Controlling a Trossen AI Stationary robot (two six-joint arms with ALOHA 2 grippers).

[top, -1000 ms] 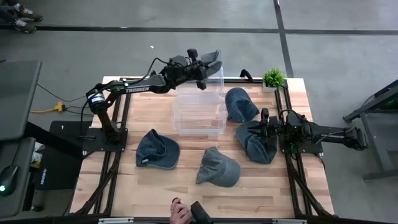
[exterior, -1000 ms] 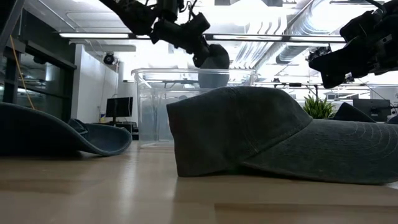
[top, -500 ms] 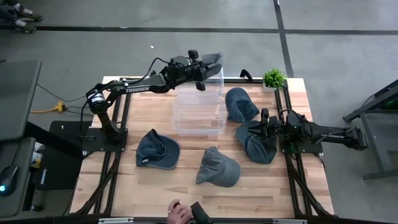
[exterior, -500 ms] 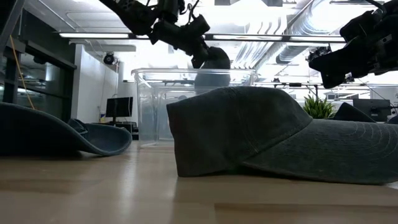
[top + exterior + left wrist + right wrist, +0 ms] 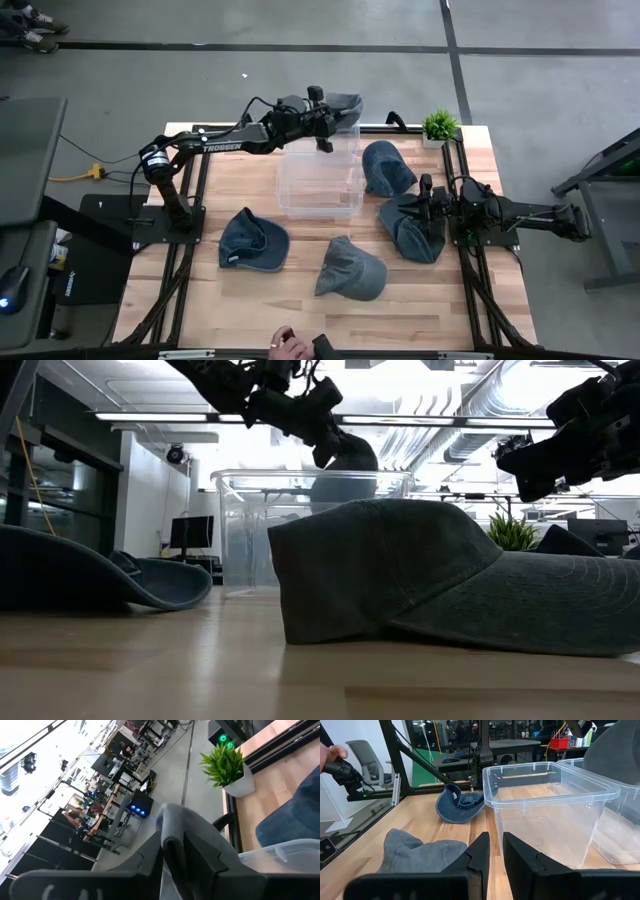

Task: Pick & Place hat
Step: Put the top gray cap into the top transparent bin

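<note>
Since a second ago the left gripper [image 5: 322,112] has swung slightly rightward along the far rim of the box, carrying the grey fabric cap [image 5: 343,105] with it; in the low view the cap [image 5: 343,460] now hangs a bit further right and lower against the box top. Nothing else on the table has shifted. A person's hand [image 5: 287,348] at the near edge has moved a little.

Left gripper fingers [image 5: 202,862] are clamped on a fold of the grey cap [image 5: 175,827], held above the far edge of the clear plastic storage box [image 5: 320,175]. White lettering "TROSSEN" reads along the left arm's forearm [image 5: 222,143]. No other legible writing.

The clear box sits mid-table, far side. The high view shows only wood through it; the right wrist view shows its inside bare [image 5: 545,810]. The held cap is over the rim, not inside.

Right gripper [image 5: 428,192] hovers well above the table at the right side over a dark blue crumpled cap [image 5: 410,228]; its fingers [image 5: 477,855] stand slightly apart with nothing between them, a narrow gap showing in the right wrist view.

Other caps on the light wooden tabletop [image 5: 230,190]: a blue cap [image 5: 386,167] just right of the box, a blue denim cap lying crown-down [image 5: 252,240] near left, a grey-blue cap [image 5: 352,268] near centre, apart from each other. A small green potted plant in a white pot [image 5: 439,127] stands at the far right corner.
</note>
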